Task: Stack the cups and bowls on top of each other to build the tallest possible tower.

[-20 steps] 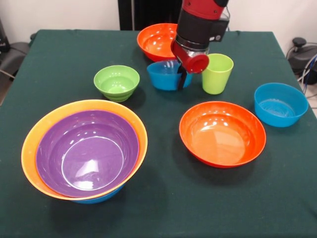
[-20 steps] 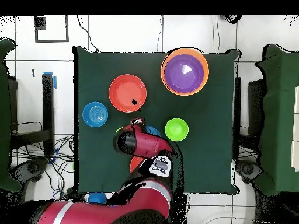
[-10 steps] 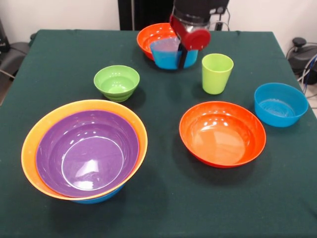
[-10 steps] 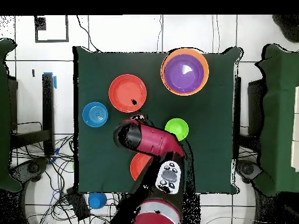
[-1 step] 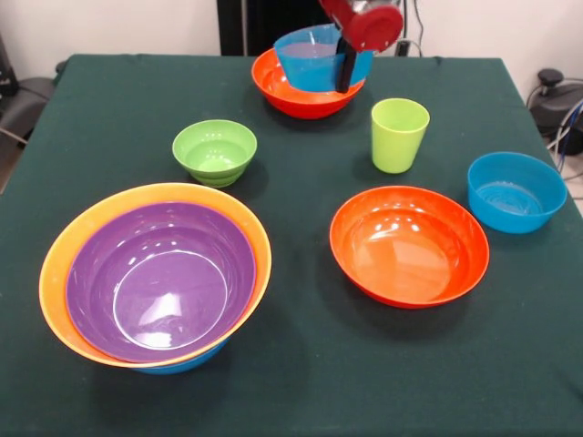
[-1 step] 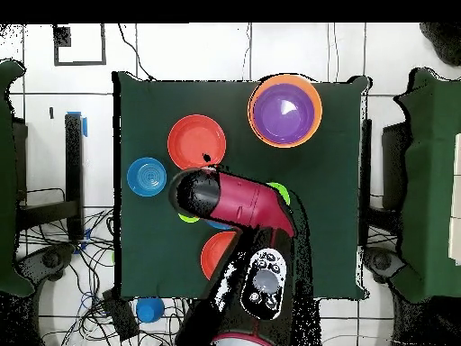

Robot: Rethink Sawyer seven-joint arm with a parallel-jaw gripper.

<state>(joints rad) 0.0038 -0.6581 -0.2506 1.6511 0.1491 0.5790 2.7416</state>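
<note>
no readable text, labels or numbers anywhere

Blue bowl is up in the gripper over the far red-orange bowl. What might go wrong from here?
The gripper pinches the blue bowl by one rim edge only, and it hangs tilted, so it may slip or swing. The tumbler stands close beside the red-orange bowl below; a sideways move might knock it over. Released tilted, the bowl may not nest flat.
</note>
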